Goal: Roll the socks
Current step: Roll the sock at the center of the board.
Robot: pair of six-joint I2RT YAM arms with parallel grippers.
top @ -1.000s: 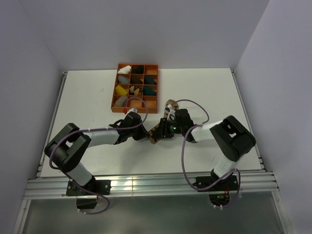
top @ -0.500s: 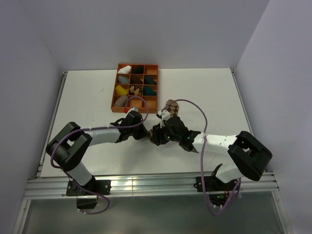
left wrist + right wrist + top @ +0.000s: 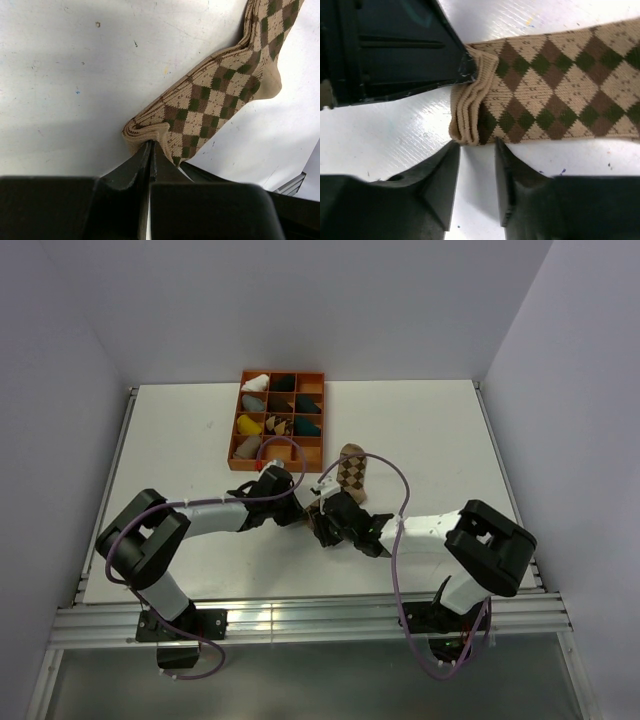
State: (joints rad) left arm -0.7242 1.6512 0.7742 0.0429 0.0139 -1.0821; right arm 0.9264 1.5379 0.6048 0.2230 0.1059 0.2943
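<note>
The socks [image 3: 349,473] are tan-and-brown argyle and lie flat in a strip on the table, toe toward the tray. The cuff end [image 3: 470,115] shows several folded layers. My left gripper [image 3: 151,145] is shut on that cuff edge, pinching the fabric between its tips. From above, the left gripper [image 3: 298,512] comes in from the left. My right gripper [image 3: 476,146] is open, its two fingertips just touching the near corner of the cuff with nothing between them. It sits right beside the left gripper [image 3: 395,50], at the sock's lower end [image 3: 325,527].
An orange compartment tray [image 3: 236,426] with rolled sock bundles stands at the back, just beyond the left arm. Purple cables [image 3: 385,455] loop over both arms. Grey walls close in both sides, and a metal rail [image 3: 300,618] runs along the near edge.
My right arm has swung back toward the near side, uncovering the sock's toe end, and its gripper now sits at the cuff corner. The left gripper has kept its pinch on the cuff.
</note>
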